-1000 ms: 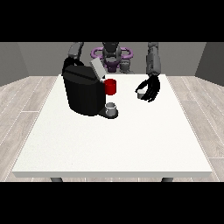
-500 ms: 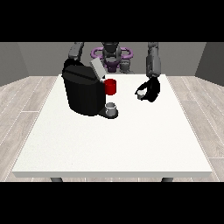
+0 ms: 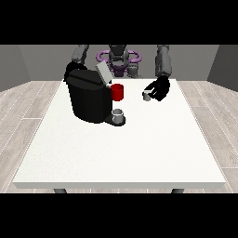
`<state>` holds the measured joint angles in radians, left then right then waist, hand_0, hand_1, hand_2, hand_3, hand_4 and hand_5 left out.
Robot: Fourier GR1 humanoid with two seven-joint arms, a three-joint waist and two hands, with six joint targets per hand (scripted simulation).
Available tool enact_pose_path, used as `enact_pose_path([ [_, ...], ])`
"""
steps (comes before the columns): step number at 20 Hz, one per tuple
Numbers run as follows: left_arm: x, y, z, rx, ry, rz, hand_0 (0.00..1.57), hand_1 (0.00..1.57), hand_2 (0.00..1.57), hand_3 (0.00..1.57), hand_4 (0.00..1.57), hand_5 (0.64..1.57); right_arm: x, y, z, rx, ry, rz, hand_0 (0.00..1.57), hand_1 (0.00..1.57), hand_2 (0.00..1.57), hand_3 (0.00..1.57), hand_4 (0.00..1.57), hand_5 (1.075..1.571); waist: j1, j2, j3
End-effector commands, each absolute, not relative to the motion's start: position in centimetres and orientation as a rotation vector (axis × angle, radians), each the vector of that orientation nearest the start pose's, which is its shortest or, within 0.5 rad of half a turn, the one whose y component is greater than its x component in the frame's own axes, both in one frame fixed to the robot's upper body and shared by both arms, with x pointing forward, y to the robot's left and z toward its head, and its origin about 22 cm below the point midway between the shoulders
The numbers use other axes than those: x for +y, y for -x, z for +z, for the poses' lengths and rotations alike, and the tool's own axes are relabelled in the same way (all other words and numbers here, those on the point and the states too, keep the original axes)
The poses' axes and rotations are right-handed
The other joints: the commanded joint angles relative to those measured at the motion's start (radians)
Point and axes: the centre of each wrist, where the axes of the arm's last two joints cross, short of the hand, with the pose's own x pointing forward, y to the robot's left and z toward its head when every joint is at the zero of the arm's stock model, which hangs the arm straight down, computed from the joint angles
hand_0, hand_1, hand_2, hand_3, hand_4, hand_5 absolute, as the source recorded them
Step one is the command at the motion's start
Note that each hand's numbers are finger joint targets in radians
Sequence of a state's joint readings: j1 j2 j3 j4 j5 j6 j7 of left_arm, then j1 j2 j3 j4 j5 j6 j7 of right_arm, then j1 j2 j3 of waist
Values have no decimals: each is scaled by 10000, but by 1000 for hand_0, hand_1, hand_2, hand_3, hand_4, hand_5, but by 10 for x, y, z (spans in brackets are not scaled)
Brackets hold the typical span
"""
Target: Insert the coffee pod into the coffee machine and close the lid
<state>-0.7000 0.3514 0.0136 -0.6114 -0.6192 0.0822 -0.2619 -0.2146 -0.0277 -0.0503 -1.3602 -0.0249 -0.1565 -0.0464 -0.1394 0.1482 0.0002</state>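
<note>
The hand at the view's right (image 3: 159, 88) curls around the pod (image 3: 147, 96); better carry it level toward the coffee machine (image 3: 89, 95), whose lid (image 3: 103, 73) stands raised.

The machine (image 3: 89, 100) with its raised lid (image 3: 103, 73) blocks the counter's (image 3: 121, 153) upper left. A red part (image 3: 117, 92) and a grey cup (image 3: 119, 115) jut from its right side. Between these and the hand (image 3: 159, 88) at upper right lies bare counter; the lower half is open.
</note>
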Motion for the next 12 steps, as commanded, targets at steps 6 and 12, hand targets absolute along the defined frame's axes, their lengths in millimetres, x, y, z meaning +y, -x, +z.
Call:
enact_pose_path([
  [6,268,-423,82,-15218,-5702,-9717,1256,1256,1331,1292,545,1571,-239,-297,-17,-15202,1242,-910,0,0,0,0,490,1571,315,-700,2],
  [12,294,-434,130,-16273,-6009,-9224,1252,1252,1329,1292,573,1571,-223,-295,-23,-16348,765,-717,0,0,0,0,456,1571,-138,151,-1],
])
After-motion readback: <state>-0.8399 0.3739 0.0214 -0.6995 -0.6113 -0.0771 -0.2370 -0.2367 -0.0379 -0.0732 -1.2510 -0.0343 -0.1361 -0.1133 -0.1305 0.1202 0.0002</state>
